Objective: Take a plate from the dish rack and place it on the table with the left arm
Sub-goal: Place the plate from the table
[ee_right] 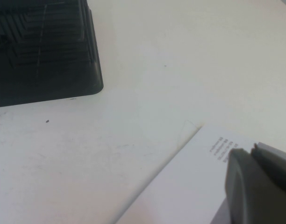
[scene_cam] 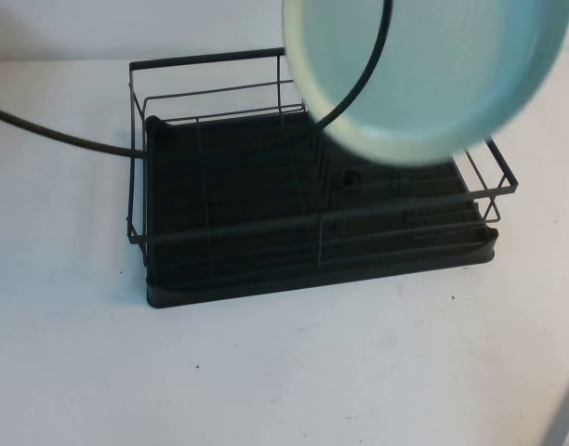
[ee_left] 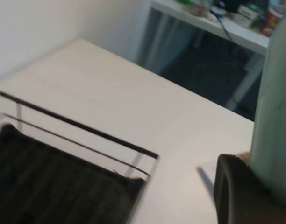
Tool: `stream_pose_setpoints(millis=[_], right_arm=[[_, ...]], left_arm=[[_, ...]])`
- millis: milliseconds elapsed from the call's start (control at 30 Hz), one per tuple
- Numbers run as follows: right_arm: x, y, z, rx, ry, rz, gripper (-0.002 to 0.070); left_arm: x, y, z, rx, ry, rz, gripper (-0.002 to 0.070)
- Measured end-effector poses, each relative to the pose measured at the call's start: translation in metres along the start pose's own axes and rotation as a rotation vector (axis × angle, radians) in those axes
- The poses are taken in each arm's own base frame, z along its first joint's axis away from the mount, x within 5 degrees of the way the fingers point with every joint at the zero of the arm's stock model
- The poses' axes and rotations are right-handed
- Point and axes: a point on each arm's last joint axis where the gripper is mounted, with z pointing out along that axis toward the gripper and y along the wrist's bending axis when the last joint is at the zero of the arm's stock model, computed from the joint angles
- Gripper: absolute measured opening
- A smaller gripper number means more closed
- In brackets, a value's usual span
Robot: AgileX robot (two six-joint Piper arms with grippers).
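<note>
While the plate hangs in the air, the rundown goes like this:

Plate: one pale aqua plate [scene_cam: 433,74], lifted high and close to the overhead camera, over the far right corner of the dish rack [scene_cam: 312,214]; it is clear of the wires and not yet down.
Left gripper: the left gripper [ee_left: 255,186] clamps the plate's rim, a dark finger [ee_left: 236,196] pressed against the pale edge [ee_left: 274,102] in the wrist view; holding by the rim seems to keep the face free for setting down.
Rack: one black wire rack over its ribbed tray, no other dishes showing in it.
Cable: one black cable [scene_cam: 52,135] trails off to the left.
Table: white table [scene_cam: 284,372], bare in front, a likely landing spot.
Right gripper: the right gripper [ee_right: 260,186] is parked low at the near right over a printed sheet [ee_right: 194,186]; it holds nothing.
</note>
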Motion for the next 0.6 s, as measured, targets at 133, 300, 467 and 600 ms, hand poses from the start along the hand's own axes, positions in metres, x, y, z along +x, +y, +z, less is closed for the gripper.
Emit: stream_pose_setpoints(millis=[133, 300, 467, 600], right_arm=[[0.0, 0.0, 0.0, 0.0, 0.0, 0.0, -0.0018], [0.0, 0.0, 0.0, 0.0, 0.0, 0.0, -0.0018], [0.0, 0.0, 0.0, 0.0, 0.0, 0.0, -0.0018], [0.0, 0.0, 0.0, 0.0, 0.0, 0.0, -0.0018]], left_arm=[[0.021, 0.001, -0.006, 0.179, 0.081, -0.18, 0.0067], [0.065, 0.0, -0.002, 0.252, 0.141, -0.351, 0.0067], [0.147, -0.022, 0.007, 0.329, 0.236, -0.547, 0.0067], [0.205, -0.04, 0.006, 0.262, 0.244, -0.699, 0.0067]])
